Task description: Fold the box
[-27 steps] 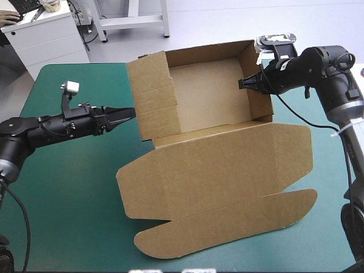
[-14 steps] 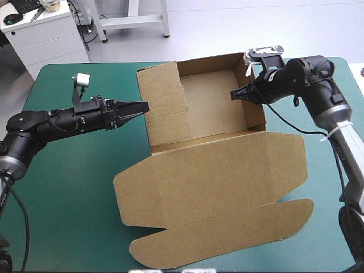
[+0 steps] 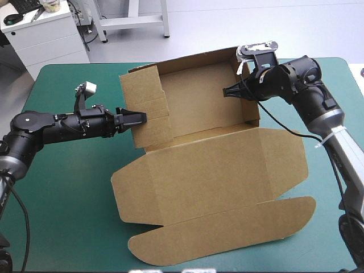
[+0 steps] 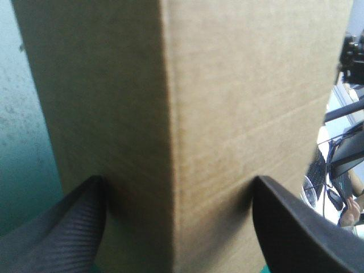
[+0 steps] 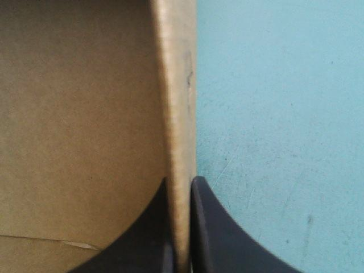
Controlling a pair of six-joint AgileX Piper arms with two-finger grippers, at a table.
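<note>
The brown box stands at the back middle of the table as an open tray with its walls raised. Its lid lies flat toward the front, ending in a rounded flap. My left gripper is at the outer face of the left wall. In the left wrist view the left gripper is open, and the board lies right ahead between the black fingers. My right gripper is shut on the top edge of the right wall. The right wrist view shows the right gripper pinching that wall.
The lid's rounded flap reaches close to the table's front edge. Teal-green cover shows to the left of the lid and under the left arm, and a narrower strip to the right of the lid.
The box has slid and turned toward the left, with my right gripper carrying the right wall that way. My left gripper advanced, then drew back a little with the left wall.
</note>
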